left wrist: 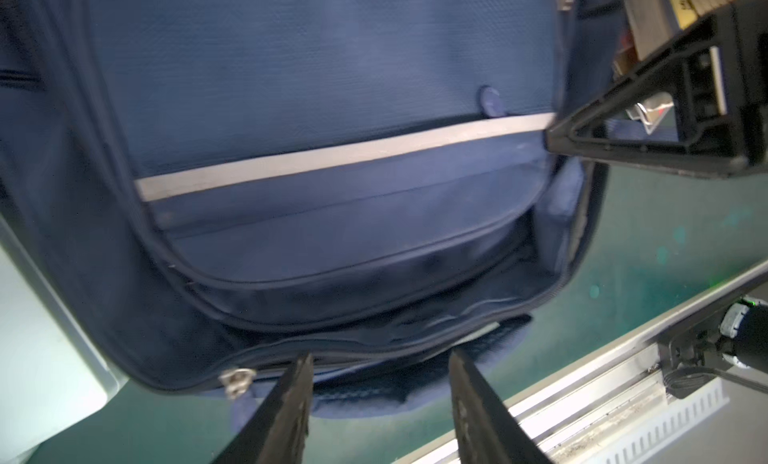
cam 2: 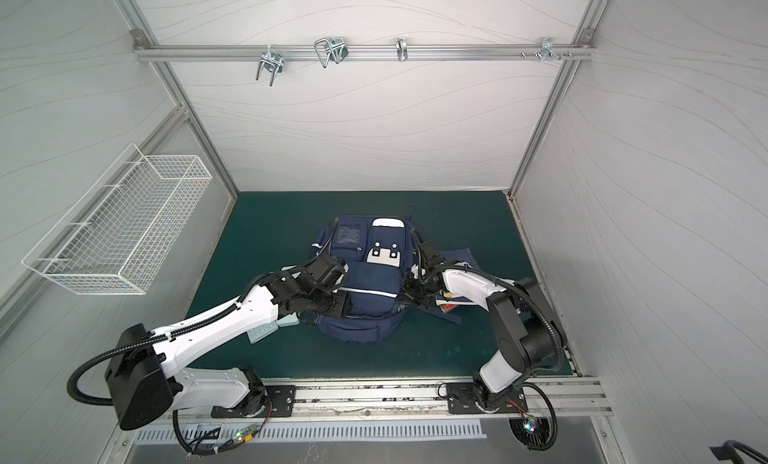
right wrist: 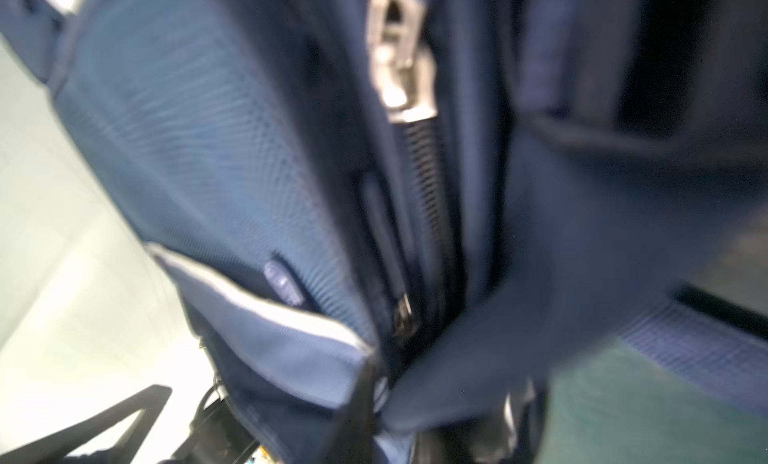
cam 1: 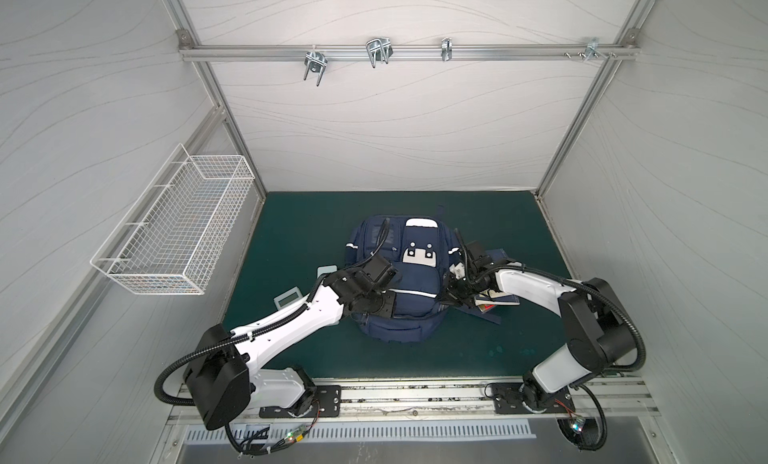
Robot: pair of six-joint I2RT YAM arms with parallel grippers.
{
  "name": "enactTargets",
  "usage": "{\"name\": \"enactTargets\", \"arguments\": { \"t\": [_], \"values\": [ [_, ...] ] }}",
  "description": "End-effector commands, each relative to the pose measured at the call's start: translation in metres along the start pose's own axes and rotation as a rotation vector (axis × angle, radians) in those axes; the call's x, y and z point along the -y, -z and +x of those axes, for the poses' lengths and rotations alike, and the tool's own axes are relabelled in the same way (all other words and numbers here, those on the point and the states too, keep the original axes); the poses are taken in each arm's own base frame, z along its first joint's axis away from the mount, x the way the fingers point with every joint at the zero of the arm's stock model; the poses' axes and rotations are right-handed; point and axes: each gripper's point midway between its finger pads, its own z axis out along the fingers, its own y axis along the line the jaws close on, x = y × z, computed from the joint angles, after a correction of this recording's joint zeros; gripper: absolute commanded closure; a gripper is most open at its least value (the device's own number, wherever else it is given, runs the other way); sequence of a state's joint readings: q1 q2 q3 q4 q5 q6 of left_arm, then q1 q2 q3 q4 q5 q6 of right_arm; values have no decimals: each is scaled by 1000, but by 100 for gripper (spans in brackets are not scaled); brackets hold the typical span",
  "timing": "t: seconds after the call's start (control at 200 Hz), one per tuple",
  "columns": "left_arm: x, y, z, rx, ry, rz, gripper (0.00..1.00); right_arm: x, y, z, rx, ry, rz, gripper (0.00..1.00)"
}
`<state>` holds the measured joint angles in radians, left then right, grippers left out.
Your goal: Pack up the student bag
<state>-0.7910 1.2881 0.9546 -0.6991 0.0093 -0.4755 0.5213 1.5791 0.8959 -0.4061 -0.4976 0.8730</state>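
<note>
The student bag [cam 1: 415, 281] [cam 2: 374, 275] lies flat in the middle of the green mat, navy with white stripes and a white dotted patch. My left gripper [cam 1: 388, 310] [cam 2: 344, 307] is at the bag's near left edge. In the left wrist view it stands open [left wrist: 380, 360], its fingertips [left wrist: 303, 364] just short of the bag's rim [left wrist: 332, 88] near a metal zip pull [left wrist: 237, 379]. My right gripper [cam 1: 446, 293] [cam 2: 409, 293] is at the bag's right side, shut on a fold of bag fabric [right wrist: 380, 395] beside a zip [right wrist: 424, 192]. Its tip [left wrist: 555, 138] meets the end of the white stripe.
Books [cam 1: 494, 302] lie under my right arm on the mat. Pale grey-green flat items [cam 1: 286, 298] [cam 2: 264, 331] lie under my left arm. A white wire basket [cam 1: 174, 242] hangs on the left wall. Metal hooks [cam 1: 378, 53] sit on the back rail.
</note>
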Motion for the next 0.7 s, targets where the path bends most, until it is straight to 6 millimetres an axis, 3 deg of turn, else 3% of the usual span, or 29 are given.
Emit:
{"name": "enactTargets", "arguments": {
  "t": [0.0,0.13,0.21,0.325,0.375,0.455,0.55,0.695],
  "values": [
    [16,11,-23,79,-61,28,41,-57,30,-9,23,70,-153,100],
    [27,19,-35,127,-115,54,34,-106,75,-9,51,139,-286,100],
    [34,23,-43,152,-147,73,20,-124,95,-9,57,164,-349,100],
    [31,22,-53,178,-176,34,12,-136,103,-6,30,164,-402,100],
    [30,20,-55,183,-194,17,2,-137,103,-6,27,163,-409,100],
    [17,17,-63,215,-200,-74,1,-138,104,-5,24,161,-414,100],
    [9,14,-67,232,-202,-131,13,-136,105,-4,24,159,-410,100],
    [10,4,-65,217,-207,-124,55,-128,104,-4,30,147,-396,100]
  ]
}}
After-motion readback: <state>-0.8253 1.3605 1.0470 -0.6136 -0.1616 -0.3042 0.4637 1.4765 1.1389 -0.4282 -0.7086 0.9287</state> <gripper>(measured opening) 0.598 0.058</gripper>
